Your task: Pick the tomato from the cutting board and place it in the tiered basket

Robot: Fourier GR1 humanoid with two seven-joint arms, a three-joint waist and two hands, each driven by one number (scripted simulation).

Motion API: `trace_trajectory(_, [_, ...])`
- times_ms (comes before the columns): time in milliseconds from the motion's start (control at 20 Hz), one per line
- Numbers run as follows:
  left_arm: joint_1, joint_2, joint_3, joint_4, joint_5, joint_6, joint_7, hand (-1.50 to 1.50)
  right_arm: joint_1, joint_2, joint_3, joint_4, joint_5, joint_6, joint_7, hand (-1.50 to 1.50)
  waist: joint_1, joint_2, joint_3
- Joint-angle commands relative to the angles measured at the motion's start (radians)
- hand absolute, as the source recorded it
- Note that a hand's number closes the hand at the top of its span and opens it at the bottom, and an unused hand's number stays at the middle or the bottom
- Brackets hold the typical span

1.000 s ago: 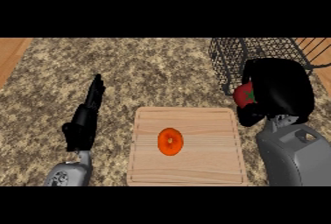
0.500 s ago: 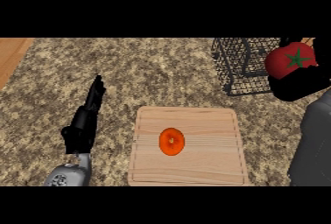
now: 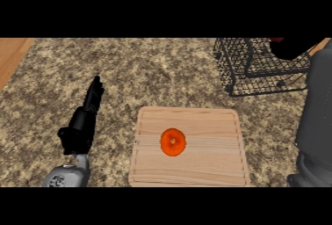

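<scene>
1. Orange piece [image 3: 172,142] lying in the middle of the cutting board [image 3: 194,173], near side of the counter [image 3: 149,70].
2. Wire basket [image 3: 256,66] far right.
3. Left hand [image 3: 84,121] left of the board, fingers straight, holding nothing.
4. Right hand [image 3: 292,46] above the basket, mostly cut off; cannot tell its fingers.

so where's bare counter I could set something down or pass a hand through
Bare counter lies beyond the cutting board, between the left hand and the tiered basket. Crowded at right, where the right hand and forearm fill the edge. An orange piece occupies the board's middle.
</scene>
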Motion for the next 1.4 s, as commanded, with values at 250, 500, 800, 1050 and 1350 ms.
trace_trajectory(250, [-0.022,-0.027,-0.025,0.018,-0.019,0.023,-0.005,0.00,-0.065,-0.150,0.026,0.339,0.032,-0.217,-0.109,1.50,0.002,0.002,0.000])
trace_trajectory(500, [-0.018,0.010,0.016,0.020,0.018,-0.029,-0.008,0.00,-0.020,-0.190,0.063,0.439,0.064,-0.322,-0.172,1.50,0.001,0.001,0.000])
trace_trajectory(800, [0.024,0.020,0.003,0.001,0.005,-0.033,-0.027,0.00,-0.077,-0.199,-0.164,0.602,-0.059,-0.461,-0.129,-1.50,0.017,0.006,0.001])
trace_trajectory(1050, [-0.046,-0.012,-0.001,0.012,-0.026,0.012,0.011,0.00,-0.102,-0.182,-0.188,0.705,-0.137,-0.501,-0.180,-1.50,0.006,0.003,0.001])
trace_trajectory(1350, [-0.008,0.014,0.007,-0.059,0.003,-0.022,0.053,0.00,-0.089,-0.230,-0.324,0.683,-0.251,-0.657,-0.229,-1.50,0.005,0.002,0.002])
